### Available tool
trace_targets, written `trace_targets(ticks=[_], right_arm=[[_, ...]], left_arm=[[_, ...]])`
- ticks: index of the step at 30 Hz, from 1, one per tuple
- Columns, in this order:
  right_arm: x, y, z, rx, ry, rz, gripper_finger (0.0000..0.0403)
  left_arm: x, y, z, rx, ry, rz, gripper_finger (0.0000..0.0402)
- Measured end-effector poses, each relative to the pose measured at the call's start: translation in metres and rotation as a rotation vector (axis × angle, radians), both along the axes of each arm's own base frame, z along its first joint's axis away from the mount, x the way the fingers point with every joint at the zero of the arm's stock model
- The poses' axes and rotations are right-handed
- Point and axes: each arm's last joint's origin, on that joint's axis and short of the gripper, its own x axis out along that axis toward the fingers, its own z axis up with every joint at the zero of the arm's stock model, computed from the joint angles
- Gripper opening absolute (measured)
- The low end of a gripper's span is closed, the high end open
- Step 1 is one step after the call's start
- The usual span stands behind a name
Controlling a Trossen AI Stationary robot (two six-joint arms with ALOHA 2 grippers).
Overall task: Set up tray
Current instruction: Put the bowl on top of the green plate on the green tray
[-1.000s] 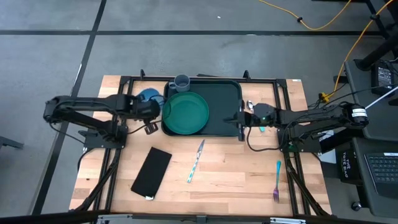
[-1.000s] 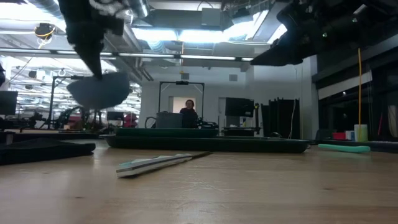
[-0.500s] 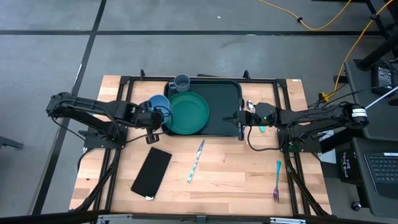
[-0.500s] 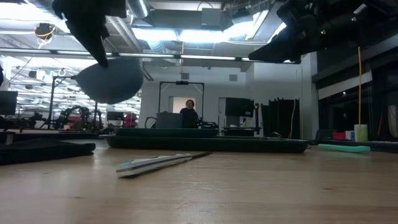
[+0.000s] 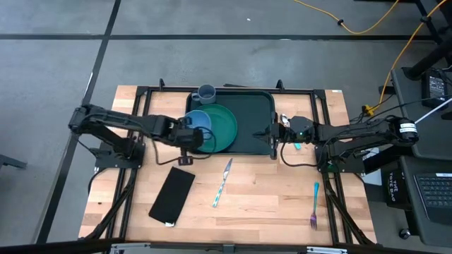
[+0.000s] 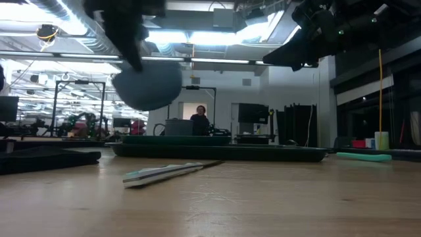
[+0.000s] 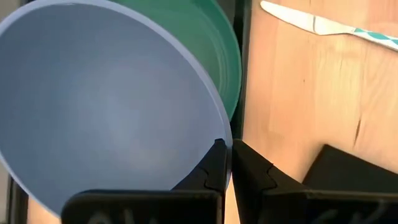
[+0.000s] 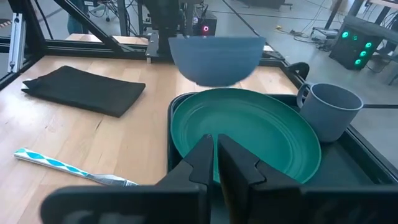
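A: Where is the tray, and what does it carry?

B: The tray (image 5: 251, 116) lies at the far middle of the table (image 5: 261, 197), long side across. The plate (image 5: 219, 128) fills its left half; the mug (image 5: 206, 92) stands at its far left corner, just beside the plate. The tray's right half is bare.

A: What is the left gripper doing?

B: I see the left gripper (image 5: 185, 135) at the tray's near left edge, its fingers (image 7: 217, 165) pressed together on the rim of the bowl (image 5: 200, 121). In the right wrist view the bowl (image 8: 216, 58) hangs clear above the plate's (image 8: 249, 134) left side, open side up, not touching it. The low view shows the bowl (image 6: 148, 82) well above the table.

A: And the right gripper?

B: The right gripper (image 5: 277, 131) sits at the tray's right edge, raised. In its wrist view its fingers (image 8: 202, 155) stand nearly together with nothing visible between them. I cannot tell from the high view whether they touch the tray.

A: What else is on the table?

B: A knife (image 5: 222, 182) with a patterned handle lies near the middle, in front of the tray. A folded black cloth (image 5: 171, 195) lies near the left front. A fork (image 5: 314, 206) lies at the right front. A teal-handled utensil (image 5: 297, 144) lies under the right arm; I cannot tell which kind.
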Motion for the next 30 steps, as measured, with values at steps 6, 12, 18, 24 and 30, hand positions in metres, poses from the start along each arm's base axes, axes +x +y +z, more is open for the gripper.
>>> trace_targets(ticks=[6, 12, 18, 24, 30], right_arm=[[0.0, 0.0, 0.0, -0.003, 0.003, 0.002, 0.0028], [-0.001, 0.0, -0.004, 0.003, 0.041, 0.002, 0.0028], [-0.006, 0.001, -0.015, 0.011, 0.069, 0.0, 0.0028], [-0.008, 0.001, -0.02, -0.023, 0.018, 0.008, 0.0028], [-0.008, 0.001, -0.017, -0.031, -0.017, 0.008, 0.0028]], left_arm=[[0.032, 0.017, -0.001, -0.045, 0.042, -0.071, 0.0002], [0.054, 0.034, -0.008, -0.069, 0.093, -0.053, 0.0002], [0.067, 0.046, -0.023, -0.077, 0.193, -0.027, 0.0002], [0.076, 0.057, -0.04, -0.076, 0.246, -0.032, 0.0002], [0.08, 0.071, -0.049, -0.071, 0.252, -0.025, 0.0002]])
